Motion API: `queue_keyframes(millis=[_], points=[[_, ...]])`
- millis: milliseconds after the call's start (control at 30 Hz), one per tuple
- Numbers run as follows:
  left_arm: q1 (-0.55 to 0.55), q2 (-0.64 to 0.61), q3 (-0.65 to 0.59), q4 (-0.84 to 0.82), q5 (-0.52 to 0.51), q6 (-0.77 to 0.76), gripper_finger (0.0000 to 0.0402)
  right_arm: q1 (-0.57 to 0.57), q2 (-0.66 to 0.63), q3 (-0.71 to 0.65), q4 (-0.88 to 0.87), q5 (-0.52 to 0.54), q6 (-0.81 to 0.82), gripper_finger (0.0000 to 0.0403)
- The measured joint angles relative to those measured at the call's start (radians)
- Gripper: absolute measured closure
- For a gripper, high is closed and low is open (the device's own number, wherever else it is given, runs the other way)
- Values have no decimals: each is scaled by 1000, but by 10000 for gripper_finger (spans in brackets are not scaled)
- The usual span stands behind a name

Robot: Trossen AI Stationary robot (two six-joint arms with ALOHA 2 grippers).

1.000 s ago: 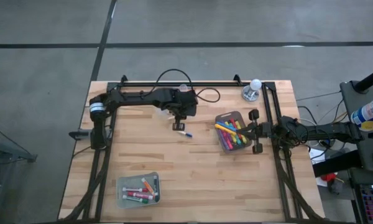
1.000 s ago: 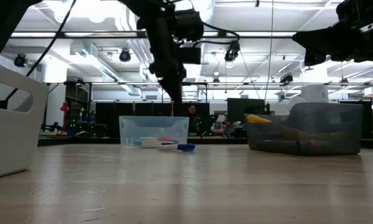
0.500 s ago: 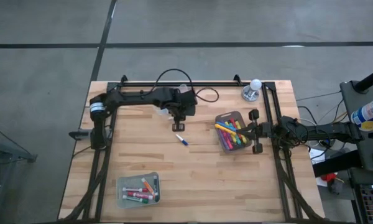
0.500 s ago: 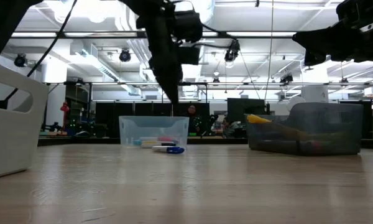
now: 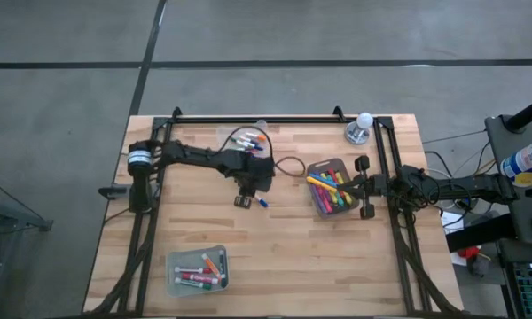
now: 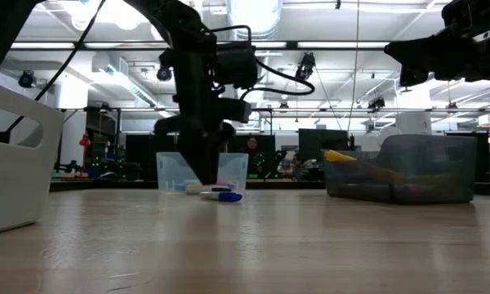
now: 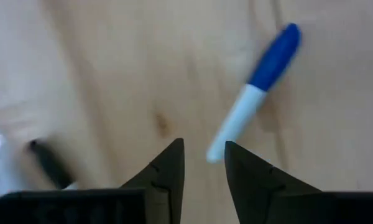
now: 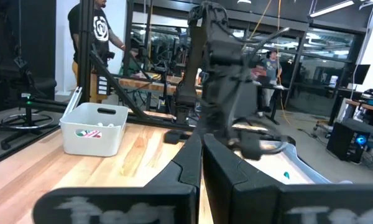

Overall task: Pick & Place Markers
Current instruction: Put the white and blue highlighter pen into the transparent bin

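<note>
A marker with a white body and blue cap (image 5: 261, 201) (image 7: 255, 93) (image 6: 222, 196) lies flat on the wooden table. My left gripper (image 5: 244, 201) (image 7: 204, 152) (image 6: 208, 181) hangs low over the table, pointing down, its fingers a little apart. The marker's white end lies just past its fingertips, and I see no touch. Other markers lie in a grey bin (image 5: 330, 188), in a clear bin at the far edge (image 5: 246, 139), and in a clear bin near the near-left corner (image 5: 197, 270). My right gripper (image 5: 359, 188) (image 8: 201, 152) waits shut high above the grey bin's right side.
A round white object on a grey base (image 5: 362, 124) stands at the far right corner. The arms' dark frame rails run along the table's left, right and far edges. Bare wood lies between the loose marker and the near-left bin. People stand in the room beyond the table (image 8: 96, 37).
My left gripper has moved toward the near edge and down, ending low beside the loose marker; this uncovered the clear bin at the far edge. Early in the second the marker slid a little toward the near edge and turned on the table, then lay still.
</note>
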Motion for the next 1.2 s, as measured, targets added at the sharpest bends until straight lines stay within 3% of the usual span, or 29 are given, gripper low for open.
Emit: queue_keyframes(millis=[333, 600, 700, 867, 1033, 1200], points=[[-41, -3, -126, 214, -1, 21, 294, 0, 0, 0, 0, 0, 1, 394], [-41, -5, -141, 228, 2, -12, 295, 0, 0, 0, 0, 0, 0, 394], [-41, -5, -140, 226, 12, -39, 315, 0, 0, 0, 0, 0, 2, 394], [-41, -5, -142, 236, 12, -56, 382, 0, 0, 0, 0, 0, 1, 394], [-41, -2, -136, 245, 9, -55, 383, 0, 0, 0, 0, 0, 0, 394], [-40, -1, -84, 151, -9, -53, 386, 0, 0, 0, 0, 0, 0, 394]])
